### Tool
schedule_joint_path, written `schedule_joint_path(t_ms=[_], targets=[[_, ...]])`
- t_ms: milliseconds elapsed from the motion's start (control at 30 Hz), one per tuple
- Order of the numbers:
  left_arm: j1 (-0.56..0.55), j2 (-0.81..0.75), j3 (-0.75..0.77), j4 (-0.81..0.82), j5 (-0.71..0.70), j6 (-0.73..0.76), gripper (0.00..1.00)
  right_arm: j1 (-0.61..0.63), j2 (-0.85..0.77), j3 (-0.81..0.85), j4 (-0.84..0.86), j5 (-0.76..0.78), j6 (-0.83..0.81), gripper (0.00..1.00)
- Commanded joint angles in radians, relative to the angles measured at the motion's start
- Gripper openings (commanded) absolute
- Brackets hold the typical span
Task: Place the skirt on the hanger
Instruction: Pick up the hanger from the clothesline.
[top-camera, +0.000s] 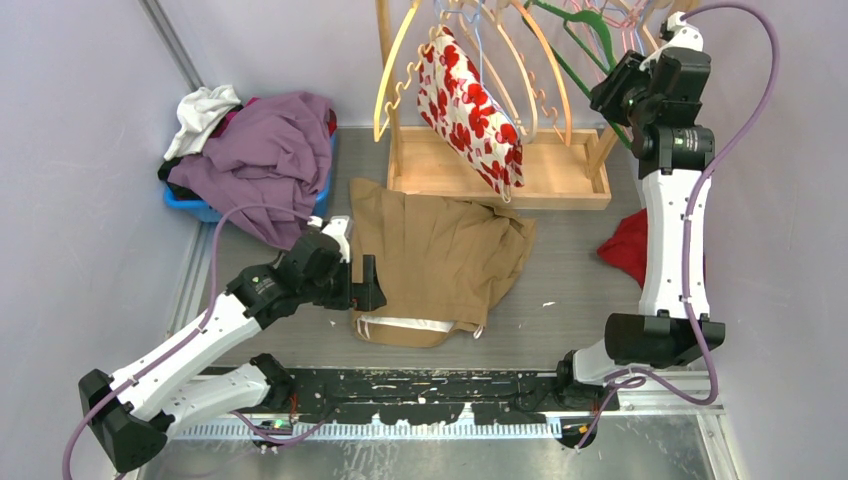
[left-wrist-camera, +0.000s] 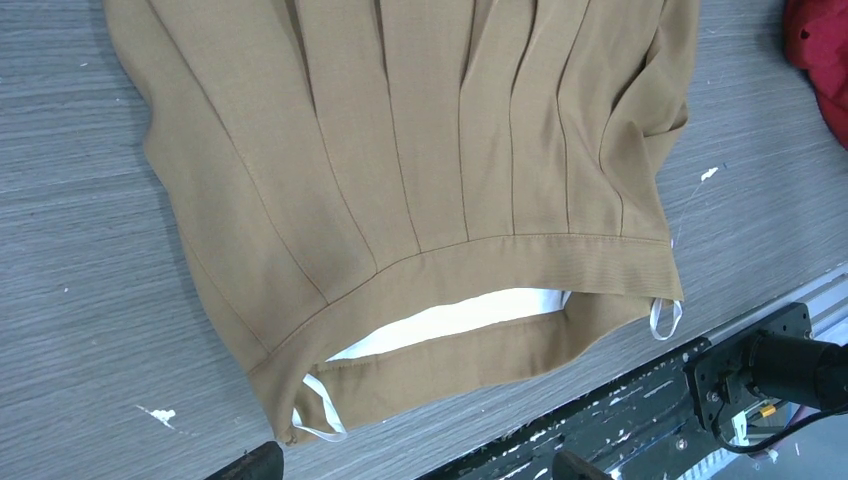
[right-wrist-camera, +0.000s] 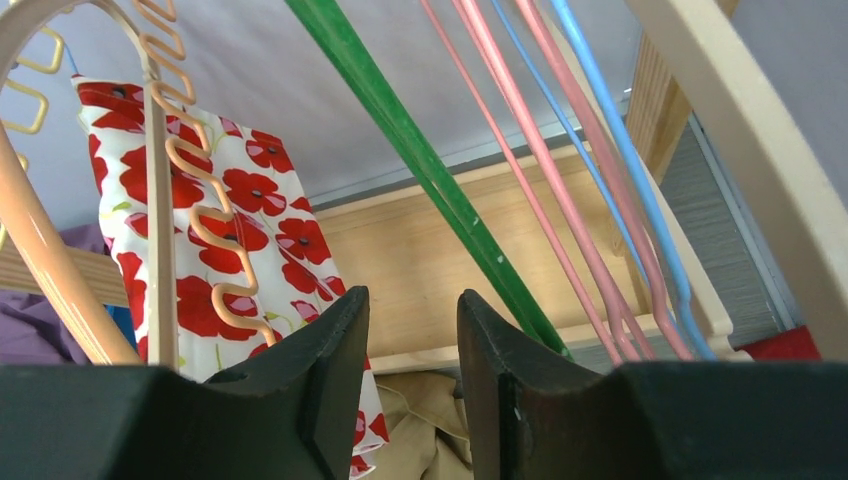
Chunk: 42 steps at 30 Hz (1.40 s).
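Black fingers (right-wrist-camera: 320, 400) of the right pincer (right-wrist-camera: 412, 300) fill the bottom of the right wrist view, parted with a plain gap between them and nothing in that gap, so it is released. It is raised high among the hangers on the wooden rack (top-camera: 500, 182) at the far side of the tabletop (top-camera: 575, 295). A green hanger (right-wrist-camera: 420, 160) slants down just past the right-hand finger; whether it touches that finger I cannot tell. Beside it run thin pink hangers (right-wrist-camera: 540, 170) and a blue hanger (right-wrist-camera: 620, 170). A cream scalloped hanger (right-wrist-camera: 205, 230) stands to the left, in front of a white garment with red poppies (top-camera: 470, 110) that hangs from the rack. The skirt (top-camera: 440, 255), tan and pleated, lies flat on the tabletop in front of the rack base, on no hanger, with its waistband (left-wrist-camera: 520, 265) toward the arms. Its white lining (left-wrist-camera: 450, 320) shows in the waist opening, and a white loop (left-wrist-camera: 665, 318) sticks out at one end of the band. The left pincer (top-camera: 370, 283) hovers low at the skirt's left edge near the waistband, its jaws spread wide and holding nothing. A blue bin (top-camera: 190, 205) heaped with purple cloth (top-camera: 265, 150) sits at the far left, and a red cloth (top-camera: 628, 248) lies beside the right arm.
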Motion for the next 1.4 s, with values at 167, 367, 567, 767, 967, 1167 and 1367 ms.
schedule_joint_path(t_ms=[167,367,567,767,967,1167,1367], targets=[[0.003,0.003,0.007,0.055,0.022,0.01,0.99,0.0,-0.131,-0.032,0.099,0.047,-0.031,0.45],[0.003,0.019,0.008,0.059,0.028,0.016,0.99,-0.003,-0.209,-0.095,0.158,0.108,-0.029,0.45],[0.001,0.036,0.019,0.057,0.034,0.021,0.99,-0.015,-0.181,-0.064,0.138,0.097,-0.042,0.46],[0.003,0.04,0.023,0.052,0.035,0.024,0.99,-0.023,-0.128,-0.039,0.108,0.064,-0.049,0.46],[0.002,0.033,0.02,0.05,0.03,0.024,0.99,-0.025,-0.085,-0.035,0.113,0.034,-0.033,0.46],[0.002,0.031,0.01,0.056,0.028,0.024,0.99,-0.027,-0.105,-0.064,0.132,0.038,-0.035,0.46],[0.003,0.041,0.007,0.07,0.033,0.026,0.99,-0.041,-0.17,-0.097,0.163,0.088,-0.035,0.46]])
